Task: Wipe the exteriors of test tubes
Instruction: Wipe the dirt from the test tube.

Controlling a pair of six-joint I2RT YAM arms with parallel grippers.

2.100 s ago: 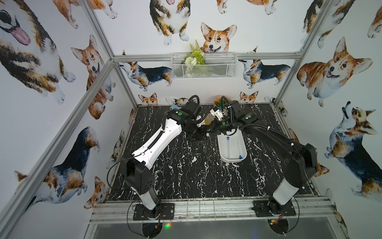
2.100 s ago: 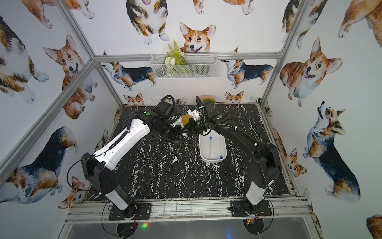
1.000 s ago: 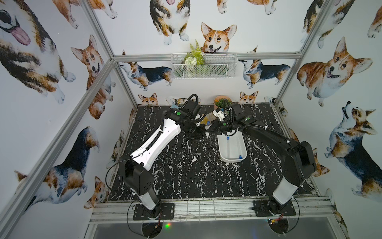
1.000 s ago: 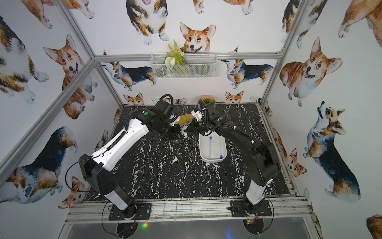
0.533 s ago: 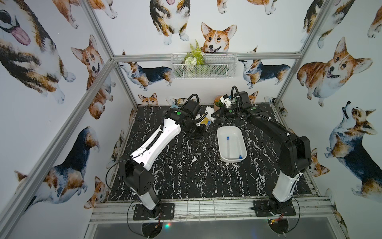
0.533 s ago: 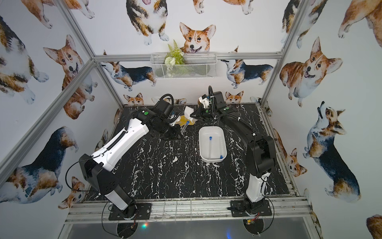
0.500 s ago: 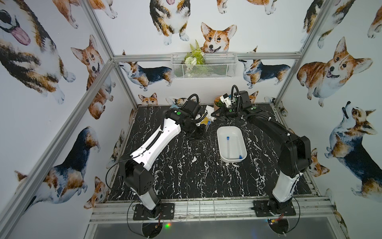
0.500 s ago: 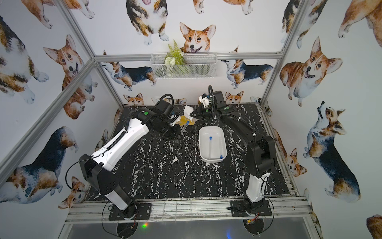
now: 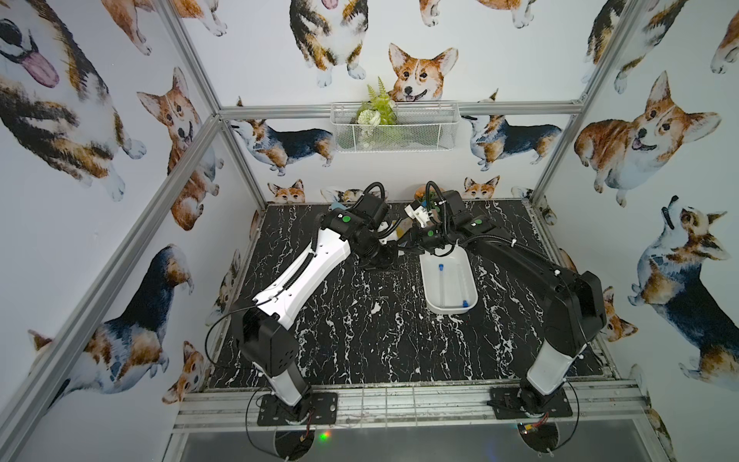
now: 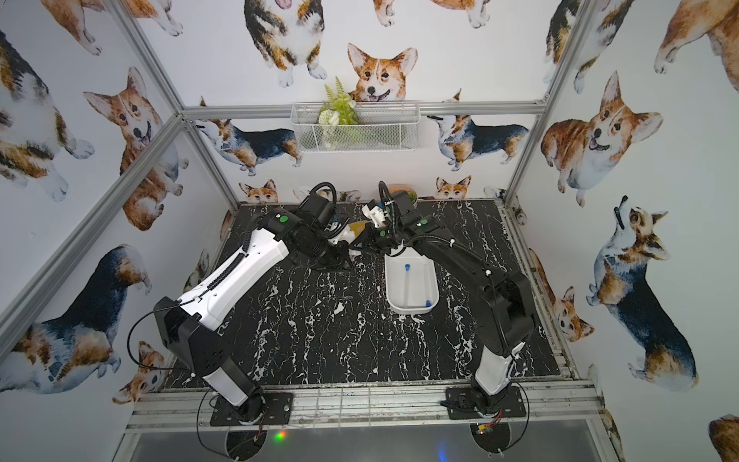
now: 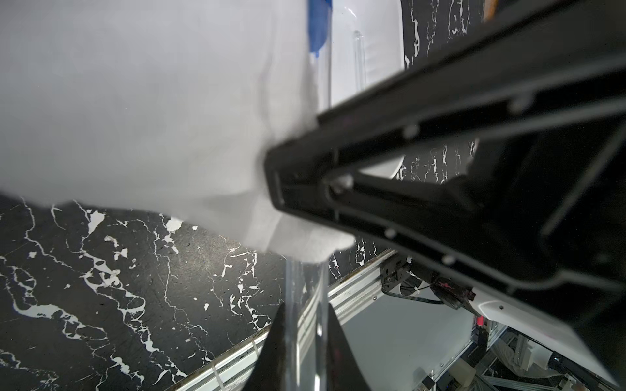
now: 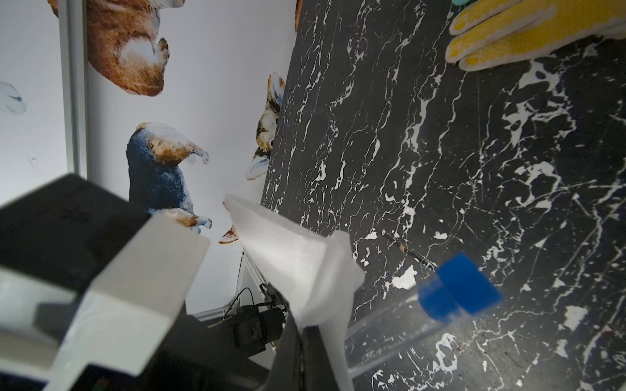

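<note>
In the left wrist view my left gripper [image 11: 306,315] is shut on a clear test tube [image 11: 306,287] that runs up behind a white wipe [image 11: 135,101]; its blue cap [image 11: 318,27] shows past the cloth. My right gripper [image 12: 301,326] is shut on the wipe [image 12: 298,264], which touches the tube [image 12: 389,325] below its blue cap [image 12: 457,291]. In both top views the two grippers meet above the table at the far end of the white tray [image 9: 430,296] [image 10: 394,300]. Two more capped test tubes [image 9: 441,280] [image 9: 464,288] lie inside it.
A yellow glove [image 12: 508,30] [image 9: 394,228] lies on the black marble table just behind the grippers. A potted plant [image 9: 422,192] stands at the back wall. A wire basket [image 9: 394,128] hangs on the wall above.
The right arm has swung from the back by the plant pot toward the left gripper, bringing the wipe against the held tube. The left arm has hardly moved.
</note>
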